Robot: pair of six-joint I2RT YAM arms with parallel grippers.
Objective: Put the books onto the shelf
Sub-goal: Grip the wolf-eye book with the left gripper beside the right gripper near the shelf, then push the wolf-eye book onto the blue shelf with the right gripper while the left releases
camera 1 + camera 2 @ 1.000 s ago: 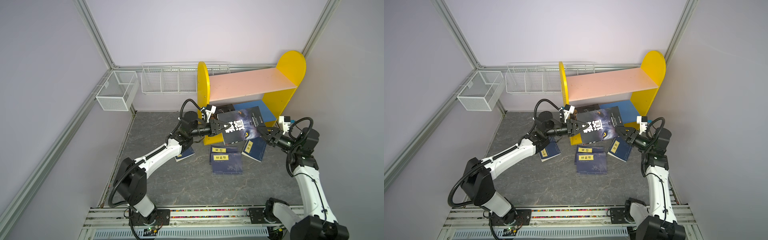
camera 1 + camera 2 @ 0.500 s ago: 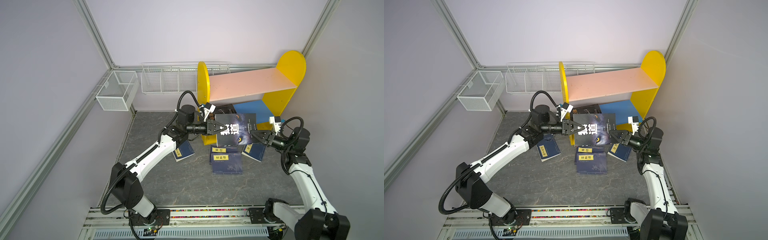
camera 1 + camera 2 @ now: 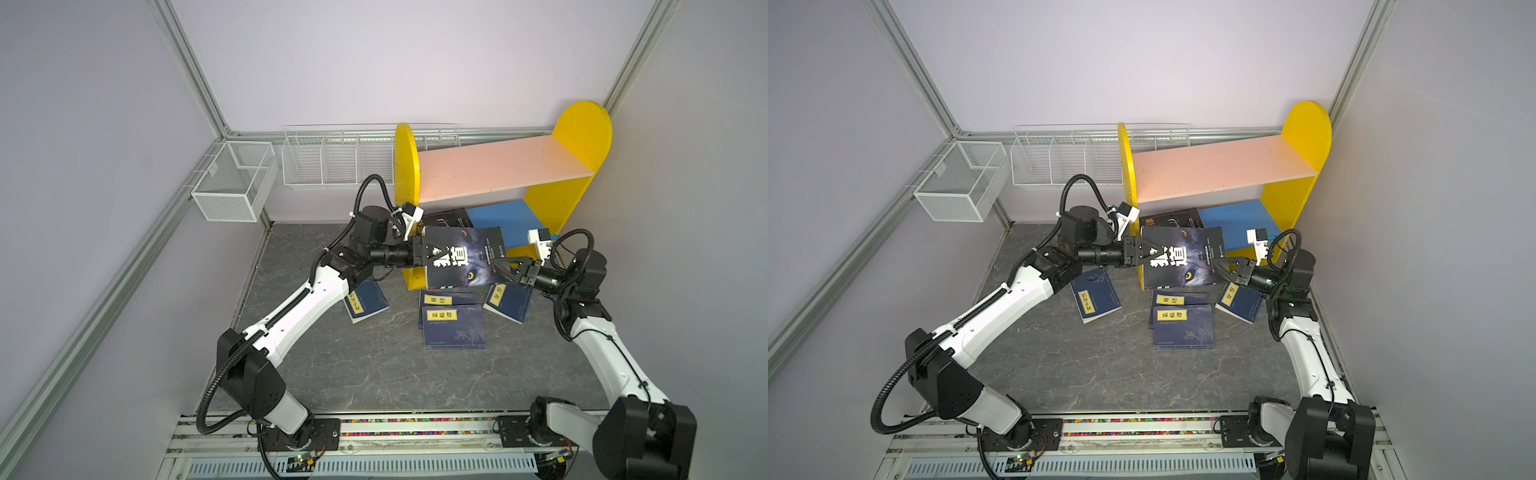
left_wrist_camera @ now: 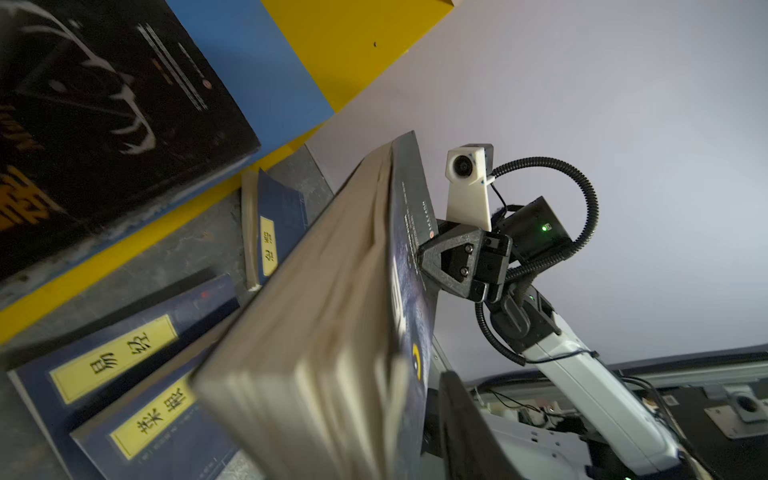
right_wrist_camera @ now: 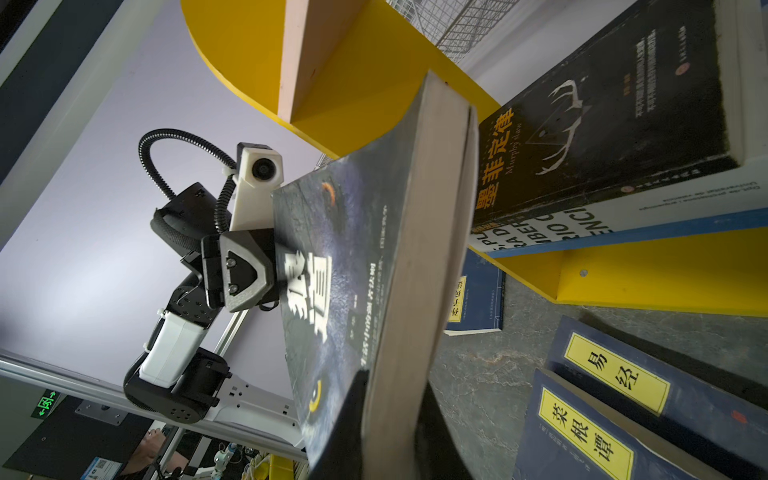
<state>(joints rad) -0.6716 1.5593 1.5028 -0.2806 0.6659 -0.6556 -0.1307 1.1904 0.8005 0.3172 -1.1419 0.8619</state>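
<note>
We see the thick dark paperback with a wolf's eye and white lettering on its cover (image 3: 461, 257) held in the air just in front of the small two-tier bookcase with yellow round-topped side panels, a pink upper board and a blue lower board (image 3: 498, 166). It spans the gap between both hands.

The right hand (image 3: 500, 266) is clamped on one edge. The left hand (image 3: 432, 259) straddles the opposite edge; we cannot tell whether it pinches the cover or stands loose around it. We judge this a handover, since the right arm sits nearer the bare blue stretch of the bookcase.

On that lower board the black paperback with an antler drawing (image 5: 602, 124) lies flat on the large white-and-blue book (image 5: 665, 203). Four thin navy paperbacks with yellow labels (image 3: 453, 332) lie on the grey stone-patterned table (image 3: 353, 374) before the bookcase, not yet shelved.
</note>
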